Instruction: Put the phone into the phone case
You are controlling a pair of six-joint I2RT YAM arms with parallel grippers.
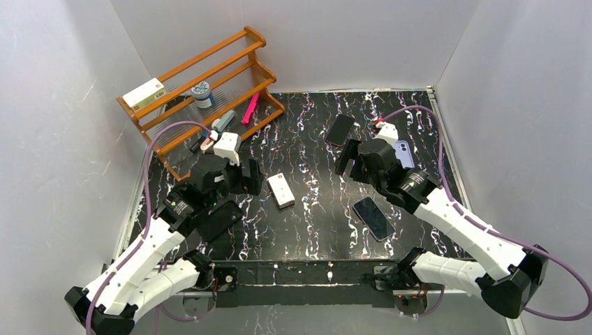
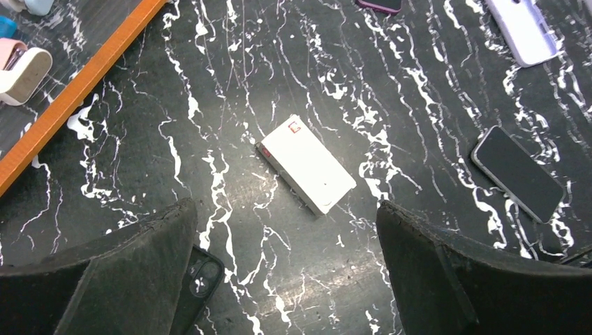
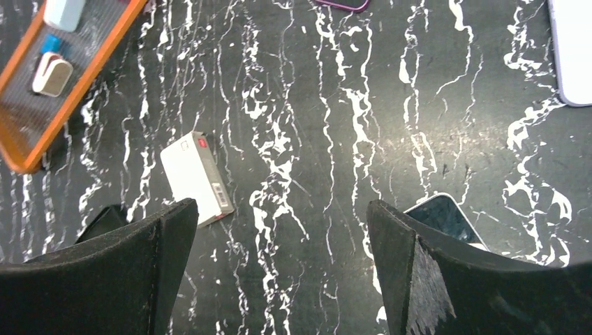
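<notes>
Phone (image 1: 373, 218): screen up, flat on desk (image 1: 314, 230), near right, beside right arm.
Black handset (image 1: 220, 220): near left, partly under left arm.
Left tool (image 2: 286, 230): jaws wide apart, nothing held; white box (image 2: 306, 165) just beyond.
Right tool (image 3: 279, 223): jaws wide apart, nothing held, over mid desk.
Lilac phone case (image 1: 403, 153): far right, partly hidden by right arm.
Purple-edged case (image 1: 340, 129): far centre, flat.
Wooden rack (image 1: 202, 91): far left.

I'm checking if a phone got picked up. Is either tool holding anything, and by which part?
Nothing is held: the left tool and the right tool both stand open and empty.
</notes>
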